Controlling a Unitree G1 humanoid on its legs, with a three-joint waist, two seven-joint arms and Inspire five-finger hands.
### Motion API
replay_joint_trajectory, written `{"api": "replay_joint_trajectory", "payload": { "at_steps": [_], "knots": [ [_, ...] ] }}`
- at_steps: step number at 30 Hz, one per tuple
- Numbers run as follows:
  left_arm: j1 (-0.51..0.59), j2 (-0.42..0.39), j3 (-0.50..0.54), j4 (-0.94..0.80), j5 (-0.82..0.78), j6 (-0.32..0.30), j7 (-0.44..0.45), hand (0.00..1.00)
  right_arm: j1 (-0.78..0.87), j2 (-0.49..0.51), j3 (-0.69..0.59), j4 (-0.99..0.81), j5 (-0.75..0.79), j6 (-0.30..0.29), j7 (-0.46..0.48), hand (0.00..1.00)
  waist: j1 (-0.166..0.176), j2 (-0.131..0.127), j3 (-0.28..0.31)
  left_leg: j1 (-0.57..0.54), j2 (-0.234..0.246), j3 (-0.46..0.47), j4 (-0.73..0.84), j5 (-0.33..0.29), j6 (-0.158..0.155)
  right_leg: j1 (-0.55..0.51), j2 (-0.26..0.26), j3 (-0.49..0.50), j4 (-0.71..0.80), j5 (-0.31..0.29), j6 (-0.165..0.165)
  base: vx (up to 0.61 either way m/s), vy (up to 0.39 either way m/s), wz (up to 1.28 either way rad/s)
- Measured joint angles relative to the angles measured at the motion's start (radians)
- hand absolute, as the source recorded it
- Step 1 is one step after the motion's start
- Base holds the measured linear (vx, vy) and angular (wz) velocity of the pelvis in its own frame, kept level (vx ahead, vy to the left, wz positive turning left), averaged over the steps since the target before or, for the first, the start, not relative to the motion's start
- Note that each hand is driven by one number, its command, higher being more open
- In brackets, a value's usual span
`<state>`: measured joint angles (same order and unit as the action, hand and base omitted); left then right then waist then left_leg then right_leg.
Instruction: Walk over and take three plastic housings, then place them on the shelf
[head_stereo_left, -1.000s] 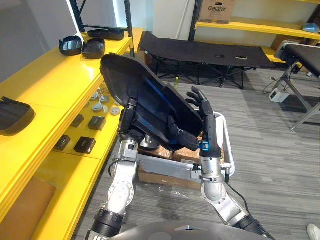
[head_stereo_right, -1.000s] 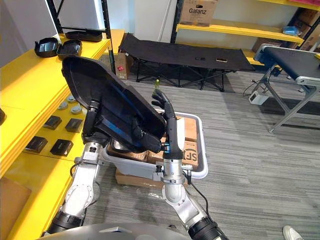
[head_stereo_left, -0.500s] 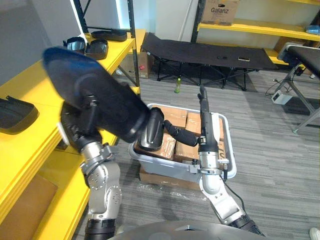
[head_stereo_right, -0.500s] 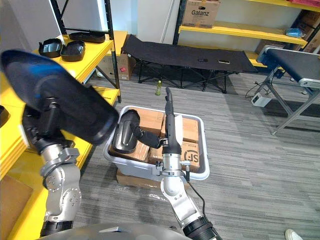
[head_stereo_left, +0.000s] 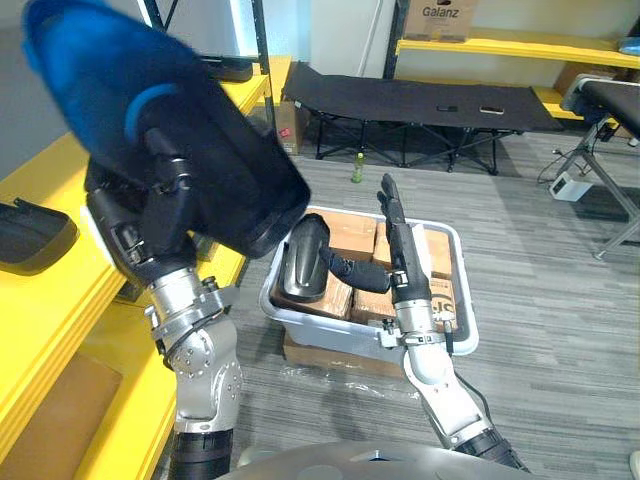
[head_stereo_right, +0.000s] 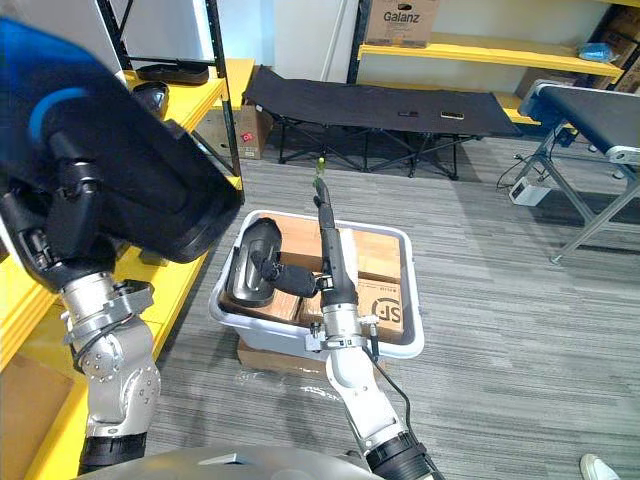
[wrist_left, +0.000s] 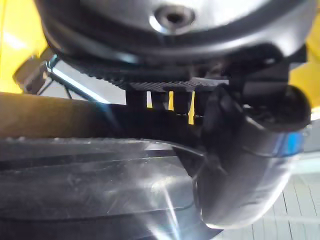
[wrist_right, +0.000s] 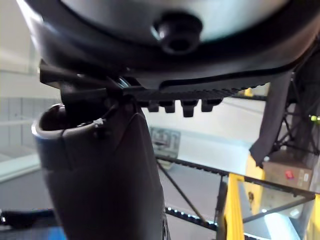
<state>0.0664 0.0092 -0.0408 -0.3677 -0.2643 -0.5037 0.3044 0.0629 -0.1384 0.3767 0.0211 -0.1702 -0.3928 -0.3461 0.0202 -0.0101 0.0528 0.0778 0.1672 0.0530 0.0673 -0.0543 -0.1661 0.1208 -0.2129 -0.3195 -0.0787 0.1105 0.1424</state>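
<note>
My left hand (head_stereo_left: 150, 225) is shut on a large black plastic housing (head_stereo_left: 150, 130), held high beside the yellow shelf (head_stereo_left: 60, 190). In the left wrist view my thumb (wrist_left: 245, 165) lies over its glossy surface (wrist_left: 100, 190). My right hand (head_stereo_left: 398, 240) stands upright over the grey bin (head_stereo_right: 414, 300), fingers straight and open. A smaller dark housing (head_stereo_left: 305, 262) stands in the bin against the right thumb; I cannot tell if it is held. Another black housing (head_stereo_left: 30, 230) lies on the shelf at the left, and one more (head_stereo_right: 170, 72) lies further back.
The bin holds cardboard boxes (head_stereo_left: 345, 235) and sits on another box on the grey floor beside the shelf. A black folding cot (head_stereo_left: 420, 100) stands behind it. Yellow racking with a carton (head_stereo_left: 435, 15) runs along the back, and a conveyor (head_stereo_left: 610, 100) stands at the right.
My left hand has lifted the large housing up and to the left, away from the right hand. The right hand now stands free over the bin, with the smaller housing uncovered.
</note>
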Motion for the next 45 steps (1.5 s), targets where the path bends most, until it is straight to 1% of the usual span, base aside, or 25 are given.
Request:
{"api": "replay_joint_trajectory", "payload": {
  "at_steps": [1, 2, 4, 5, 7, 9, 11, 14, 23, 27, 29, 35, 40, 41, 45],
  "knots": [
    [0.0, 0.017, -0.016, -0.011, 0.0, 0.001, -0.047, 0.0, -0.001, -0.004, 0.0, 0.0, 0.023, -0.001, 0.025, 1.0, -0.001, 0.0, 0.0, 0.0, 0.0, 0.001, 0.0, -0.001, 0.0, -0.001, 0.0, 0.001, 0.0, 0.0, 0.0, 0.0, 0.0, 0.0],
    [0.0, 0.025, -0.027, -0.019, 0.0, 0.002, -0.068, 0.0, -0.001, -0.006, 0.0, 0.0, 0.031, -0.001, 0.039, 1.0, -0.001, 0.0, 0.0, 0.0, 0.0, 0.002, 0.0, -0.001, 0.0, -0.001, 0.0, 0.001, 0.0, 0.0, 0.0, 0.0, 0.022, -0.03],
    [0.0, 0.055, -0.059, -0.057, 0.001, 0.003, -0.165, 0.0, -0.002, -0.013, 0.0, 0.0, 0.106, -0.006, 0.121, 1.0, -0.002, 0.004, -0.001, 0.0, 0.0, 0.004, 0.0, -0.002, 0.0, -0.004, 0.0, 0.002, 0.0, 0.0, 0.0, 0.0, 0.02, -0.04],
    [0.0, 0.064, -0.068, -0.067, 0.001, 0.004, -0.185, 0.0, -0.002, -0.015, 0.001, 0.0, 0.127, -0.008, 0.146, 1.0, -0.002, 0.006, -0.002, 0.0, 0.0, 0.004, 0.0, -0.003, 0.001, -0.004, 0.0, 0.002, 0.0, 0.0, 0.001, 0.0, 0.0, 0.0],
    [-0.001, 0.092, -0.085, -0.096, 0.026, 0.008, -0.243, 0.0, -0.005, -0.024, 0.009, 0.0, 0.225, -0.016, 0.229, 1.0, -0.002, 0.015, -0.002, 0.0, 0.0, 0.004, 0.0, -0.003, 0.001, -0.004, 0.0, 0.002, 0.0, 0.001, 0.002, 0.0, 0.0, 0.0],
    [-0.002, 0.117, -0.098, -0.11, 0.049, 0.011, -0.273, 0.0, -0.014, -0.024, 0.009, 0.0, 0.285, -0.019, 0.282, 1.0, -0.002, 0.026, -0.002, 0.0, 0.0, 0.004, 0.0, -0.003, 0.001, -0.004, 0.0, 0.002, 0.0, 0.002, 0.002, 0.0, 0.0, 0.0],
    [-0.008, 0.127, -0.1, -0.111, 0.049, 0.011, -0.294, 0.0, -0.019, -0.033, 0.008, 0.0, 0.303, -0.021, 0.304, 1.0, 0.001, 0.032, -0.002, 0.0, 0.0, 0.004, 0.0, -0.003, 0.001, -0.003, 0.0, 0.002, 0.0, 0.002, 0.003, 0.0, 0.0, 0.0],
    [-0.012, 0.128, -0.1, -0.113, 0.047, 0.011, -0.314, 0.0, -0.019, -0.057, 0.007, -0.023, 0.314, -0.022, 0.319, 1.0, 0.003, 0.033, -0.001, 0.0, 0.0, 0.005, 0.0, -0.005, 0.005, -0.004, 0.0, 0.002, 0.0, 0.002, 0.003, 0.0, 0.0, 0.0],
    [-0.015, 0.149, -0.1, -0.162, 0.069, 0.01, -0.322, 0.0, -0.019, -0.065, -0.005, -0.067, 0.315, -0.022, 0.349, 1.0, 0.003, 0.035, 0.0, -0.001, 0.0, 0.004, 0.0, -0.006, 0.003, -0.005, 0.0, 0.003, 0.0, 0.002, 0.003, 0.0, 0.0, 0.0],
    [-0.015, 0.15, -0.103, -0.164, 0.121, 0.012, -0.302, 0.0, -0.022, -0.076, -0.002, -0.067, 0.314, -0.021, 0.358, 1.0, 0.005, 0.035, 0.001, -0.002, 0.0, 0.002, 0.0, -0.006, 0.004, -0.005, 0.0, 0.003, 0.0, 0.002, 0.003, 0.0, 0.0, 0.0],
    [-0.015, 0.153, -0.106, -0.166, 0.151, 0.022, -0.287, 0.0, -0.039, -0.098, 0.009, -0.068, 0.315, -0.016, 0.367, 1.0, 0.005, 0.036, 0.001, -0.002, 0.0, 0.001, 0.0, -0.006, 0.004, -0.004, 0.0, 0.002, 0.0, 0.002, 0.003, 0.0, 0.0, 0.0],
    [-0.008, 0.159, -0.105, -0.165, 0.161, 0.034, -0.261, 0.0, -0.059, -0.101, 0.017, -0.18, 0.384, -0.009, 0.393, 1.0, 0.005, 0.051, 0.014, -0.002, -0.001, -0.004, 0.001, -0.006, 0.004, -0.001, 0.0, 0.0, 0.0, 0.002, 0.003, 0.0, 0.0, 0.0],
    [-0.008, 0.164, -0.106, -0.165, 0.204, 0.041, -0.255, 0.0, -0.081, -0.101, 0.019, -0.182, 0.419, -0.001, 0.429, 1.0, 0.008, 0.05, 0.016, -0.002, -0.001, -0.007, 0.001, -0.006, 0.004, 0.001, 0.0, -0.003, 0.0, 0.002, 0.003, 0.0, 0.0, 0.0],
    [-0.008, 0.167, -0.108, -0.165, 0.207, 0.045, -0.251, 0.0, -0.081, -0.101, 0.019, -0.182, 0.419, 0.002, 0.429, 0.0, 0.009, 0.05, 0.016, -0.003, -0.001, -0.008, 0.001, -0.006, 0.003, 0.001, 0.0, -0.003, 0.0, 0.002, 0.003, 0.0, 0.0, 0.0],
    [-0.008, 0.171, -0.109, -0.165, 0.246, 0.067, -0.242, 0.0, -0.083, -0.101, 0.028, -0.182, 0.42, 0.03, 0.426, 0.0, 0.009, 0.049, 0.017, -0.003, -0.001, -0.008, 0.001, -0.006, 0.003, 0.001, 0.0, -0.004, 0.0, 0.002, 0.003, 0.0, 0.0, 0.0]
  ]
}}
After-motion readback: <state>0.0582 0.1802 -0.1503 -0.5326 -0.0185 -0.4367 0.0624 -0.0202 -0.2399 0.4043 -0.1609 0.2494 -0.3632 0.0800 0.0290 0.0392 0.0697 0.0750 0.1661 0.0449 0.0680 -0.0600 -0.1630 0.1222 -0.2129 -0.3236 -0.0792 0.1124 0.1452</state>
